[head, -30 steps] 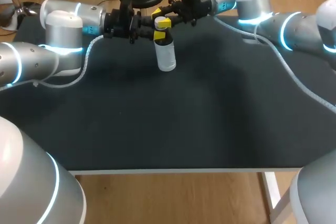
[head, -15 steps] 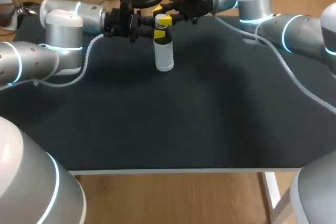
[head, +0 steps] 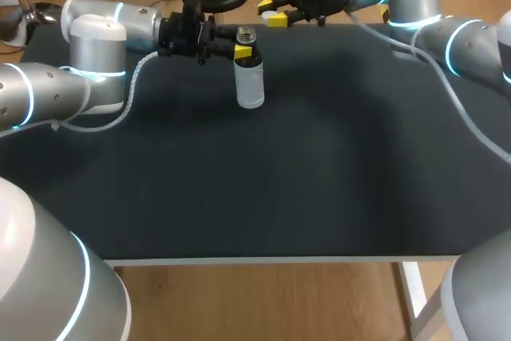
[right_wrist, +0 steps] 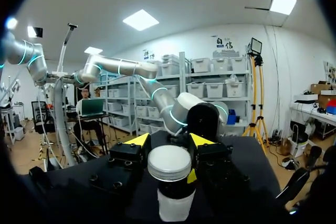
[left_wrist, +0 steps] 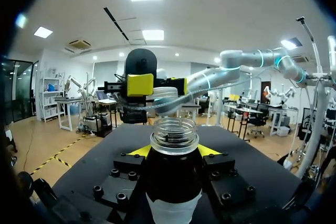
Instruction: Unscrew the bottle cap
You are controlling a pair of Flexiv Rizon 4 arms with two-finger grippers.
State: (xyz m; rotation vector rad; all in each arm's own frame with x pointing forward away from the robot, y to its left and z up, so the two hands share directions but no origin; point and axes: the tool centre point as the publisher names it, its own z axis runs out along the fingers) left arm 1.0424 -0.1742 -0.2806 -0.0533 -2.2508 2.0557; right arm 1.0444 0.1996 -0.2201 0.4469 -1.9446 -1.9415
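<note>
On the black bench (head: 239, 197) the clear bottle (head: 250, 84) stands upright toward the far side, its mouth open; I cannot tell whether it holds anything. The left pincer (head: 243, 51) comes in level from the left, clamped on the bottle's neck. Farther back, over the bench's far edge, the right pincer (head: 273, 16) is clamped on the cap (right_wrist: 169, 163), apart from the bottle.

The silvery-grey left arm (head: 94, 36) and right arm (head: 467, 44) carry glowing cyan joint rings and pale looping cables. The black, screw-studded left gripper (left_wrist: 173, 151) and right gripper (right_wrist: 170, 142) end in yellow tips.
</note>
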